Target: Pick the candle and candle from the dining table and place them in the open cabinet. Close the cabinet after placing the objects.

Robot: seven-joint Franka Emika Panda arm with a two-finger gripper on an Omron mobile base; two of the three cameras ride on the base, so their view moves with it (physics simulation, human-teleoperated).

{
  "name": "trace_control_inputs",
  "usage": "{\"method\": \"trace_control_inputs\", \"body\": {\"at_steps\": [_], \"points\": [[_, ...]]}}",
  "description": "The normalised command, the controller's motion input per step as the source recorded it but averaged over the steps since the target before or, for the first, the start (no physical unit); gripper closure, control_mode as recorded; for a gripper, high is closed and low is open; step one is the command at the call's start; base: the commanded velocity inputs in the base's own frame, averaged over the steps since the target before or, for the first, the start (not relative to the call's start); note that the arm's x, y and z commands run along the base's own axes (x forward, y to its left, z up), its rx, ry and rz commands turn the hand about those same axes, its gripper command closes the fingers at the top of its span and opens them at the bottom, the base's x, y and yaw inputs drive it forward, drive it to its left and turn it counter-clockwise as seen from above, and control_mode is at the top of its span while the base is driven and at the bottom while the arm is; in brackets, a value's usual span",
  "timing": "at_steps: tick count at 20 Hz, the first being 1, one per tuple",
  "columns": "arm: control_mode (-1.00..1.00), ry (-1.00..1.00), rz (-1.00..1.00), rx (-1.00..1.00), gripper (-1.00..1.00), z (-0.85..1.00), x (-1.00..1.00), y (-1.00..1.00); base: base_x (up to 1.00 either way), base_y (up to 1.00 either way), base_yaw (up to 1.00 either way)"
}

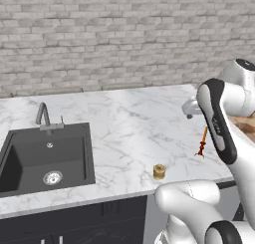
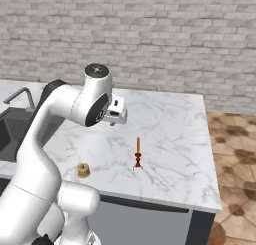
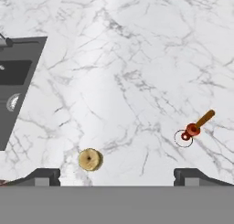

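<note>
Tool spread wide above the desk, holding nothing; both candles stand on the marble.

Left to right: the sink (image 1: 47,161) and tap (image 1: 44,114) sit well clear. You have the short stubby candle (image 1: 159,171) near the front edge, where a nudge could roll it off. The tall thin candle (image 2: 138,154) looks top-heavy; a glancing finger would likely tip it. The tool (image 2: 116,112) hangs over the desk (image 2: 170,124) between them, with nothing blocking either approach.

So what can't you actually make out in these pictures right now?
- Sink: hand view, cut by the left edge.
- End effector: right base view, fingers hidden under the wrist.
- Short candle: too small for detail.
</note>
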Motion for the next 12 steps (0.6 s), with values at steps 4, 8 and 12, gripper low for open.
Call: {"method": "trace_control_inputs", "body": {"at_steps": [4, 8, 12], "points": [[-1.00, -0.09, 0.00, 0.05, -1.00, -0.26, -0.39, -0.48, 0.00, 0.00, 0.00], [-1.00, -0.09, 0.00, 0.05, -1.00, -0.24, -0.39, -0.45, 0.00, 0.00, 0.00], [-1.00, -0.08, 0.00, 0.04, -1.00, -0.23, -0.37, -0.43, 0.00, 0.00, 0.00]]}}
